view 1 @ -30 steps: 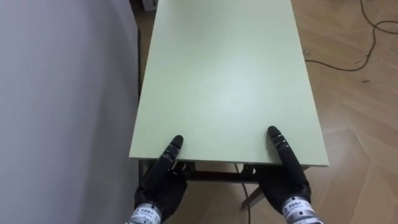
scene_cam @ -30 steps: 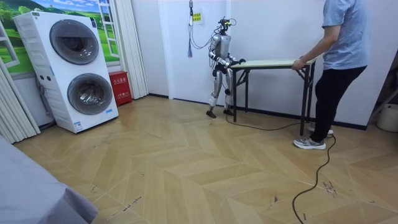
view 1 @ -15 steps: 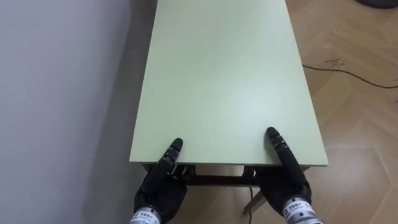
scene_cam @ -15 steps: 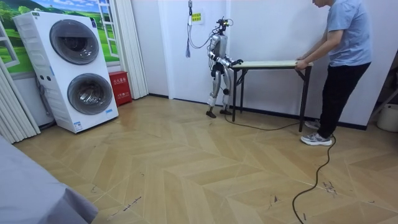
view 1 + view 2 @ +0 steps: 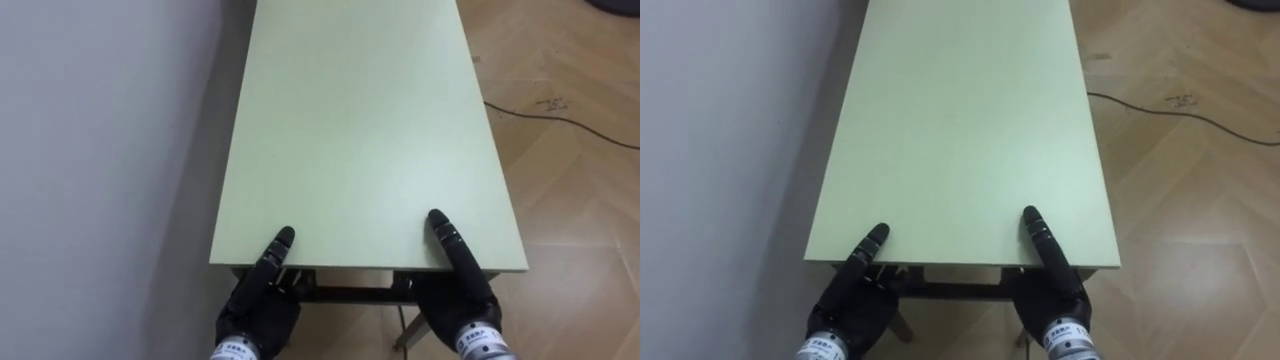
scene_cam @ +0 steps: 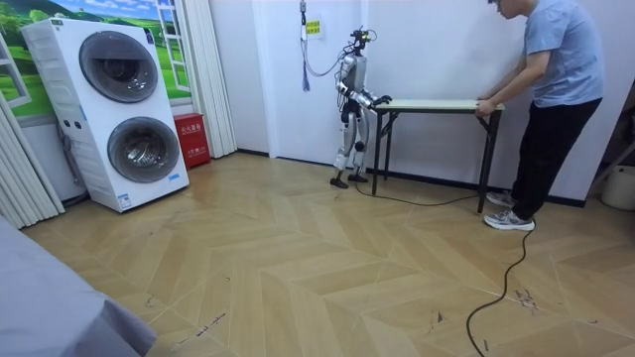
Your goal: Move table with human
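surface (image 5: pixel 360 130): a long pale green top is seen stretching away from the robot, its left long edge close beside a white wall (image 5: pixel 100 150); the far end is cut off by the top border of the eye views.
left hand (image 5: pixel 258 300): placed at the near edge, toward the left corner; a dark part is laid flat on top of the surface and the rest is hidden below the edge, so whether the edge is clasped cannot be told.
right hand (image 5: pixel 462 292): placed at the same edge, toward the right corner, in like manner; its grip cannot be told either.
frame (image 5: pixel 350 293): a dark bar is glimpsed under the near edge between the two hands; most of it is covered by the top.
floor (image 5: pixel 570 210): herringbone wood is seen to the right of the surface.
robot: in the room view it is shown upright at the surface's end on the room view's left, arms held forward to it, close to the wall.
person (image 6: pixel 558 99): stood at the other end, on the room view's right, leaning forward; the person's hand (image 6: pixel 486 103) is laid on that end, and the head is partly cut off by the top border.
legs (image 6: pixel 483 164): whether they are lifted clear of the floor is too small to be made out.
washing machines (image 6: pixel 119 109): two front loaders are stacked well apart from the surface, on the room view's left.
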Motion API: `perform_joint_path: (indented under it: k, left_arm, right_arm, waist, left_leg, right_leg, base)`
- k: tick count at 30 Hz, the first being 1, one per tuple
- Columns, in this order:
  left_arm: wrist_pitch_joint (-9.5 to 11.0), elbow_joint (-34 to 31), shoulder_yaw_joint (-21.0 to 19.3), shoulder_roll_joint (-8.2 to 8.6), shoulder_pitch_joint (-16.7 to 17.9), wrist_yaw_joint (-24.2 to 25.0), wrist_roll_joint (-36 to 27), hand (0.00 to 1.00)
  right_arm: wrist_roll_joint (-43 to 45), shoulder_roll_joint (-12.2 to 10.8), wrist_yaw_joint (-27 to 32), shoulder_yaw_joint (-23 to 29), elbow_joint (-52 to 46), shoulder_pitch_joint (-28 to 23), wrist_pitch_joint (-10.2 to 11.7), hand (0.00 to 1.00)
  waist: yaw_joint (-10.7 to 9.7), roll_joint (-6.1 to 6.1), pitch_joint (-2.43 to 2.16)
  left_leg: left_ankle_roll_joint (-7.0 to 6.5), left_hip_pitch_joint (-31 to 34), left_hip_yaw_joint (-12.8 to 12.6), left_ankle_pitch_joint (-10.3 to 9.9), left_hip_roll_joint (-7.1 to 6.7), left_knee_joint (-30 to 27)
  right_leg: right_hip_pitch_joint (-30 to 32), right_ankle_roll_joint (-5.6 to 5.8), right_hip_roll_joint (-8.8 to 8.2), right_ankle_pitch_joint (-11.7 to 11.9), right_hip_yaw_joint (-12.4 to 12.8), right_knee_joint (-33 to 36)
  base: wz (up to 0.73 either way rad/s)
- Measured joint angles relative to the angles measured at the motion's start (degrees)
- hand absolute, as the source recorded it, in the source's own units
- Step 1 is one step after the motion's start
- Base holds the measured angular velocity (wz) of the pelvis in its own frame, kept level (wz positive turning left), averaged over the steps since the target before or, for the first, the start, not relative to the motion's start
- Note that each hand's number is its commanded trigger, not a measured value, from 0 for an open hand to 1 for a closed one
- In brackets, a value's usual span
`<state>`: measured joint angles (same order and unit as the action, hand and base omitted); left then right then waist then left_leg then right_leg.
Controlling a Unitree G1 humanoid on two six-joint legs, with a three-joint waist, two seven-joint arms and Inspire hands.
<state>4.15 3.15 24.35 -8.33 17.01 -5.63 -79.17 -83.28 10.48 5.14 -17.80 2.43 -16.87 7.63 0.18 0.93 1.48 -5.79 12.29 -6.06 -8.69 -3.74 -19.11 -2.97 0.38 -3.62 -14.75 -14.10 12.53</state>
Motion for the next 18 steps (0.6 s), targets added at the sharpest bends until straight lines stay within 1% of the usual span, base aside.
perform_joint_path:
  k: [6, 9, 15, 18]
  left_arm:
    - [0.0, 0.04, -0.17, -0.11, 0.04, -0.18, 0.05, 1.0]
    - [-0.01, 1.18, -0.14, -0.05, 0.06, -0.22, 0.07, 1.0]
    - [-0.39, 3.27, -0.28, 0.1, 0.07, -0.15, 0.15, 1.0]
    - [-0.62, 4.45, -0.69, 0.27, 0.08, 1.16, 0.62, 1.0]
  right_arm:
    - [0.19, -0.47, 0.0, -0.05, 0.32, 0.0, 0.06, 1.0]
    - [0.36, -1.03, -0.01, -0.05, 1.4, 0.02, 0.0, 1.0]
    - [0.41, -1.4, -0.29, -0.05, 3.09, -0.03, -0.31, 1.0]
    - [0.86, -1.56, -0.63, -0.05, 3.66, -0.03, -0.31, 1.0]
  waist:
    - [0.0, -0.03, 0.01]
    - [0.01, -0.09, 0.05]
    - [-0.12, -0.2, 0.06]
    - [-0.07, -0.2, 0.07]
  left_leg:
    - [0.0, -0.83, -0.29, 0.0, -0.23, 1.2]
    - [-0.01, -1.9, -0.88, -0.01, -0.33, 1.99]
    - [-0.01, -3.33, -0.99, -0.01, -0.59, 2.61]
    - [-0.01, -3.74, -1.24, -0.02, -0.59, 2.87]
  right_leg:
    - [-0.02, 0.06, -0.25, 0.04, 0.83, 0.01]
    - [-0.27, 0.12, -0.4, 0.07, 1.04, 0.07]
    - [-1.3, 0.14, -0.63, 0.08, 1.31, 0.07]
    - [-1.84, 0.15, -0.69, 0.08, 1.31, 0.07]
  base:
    - [-0.02]
    - [-0.04]
    - [-0.01]
    - [-0.03]
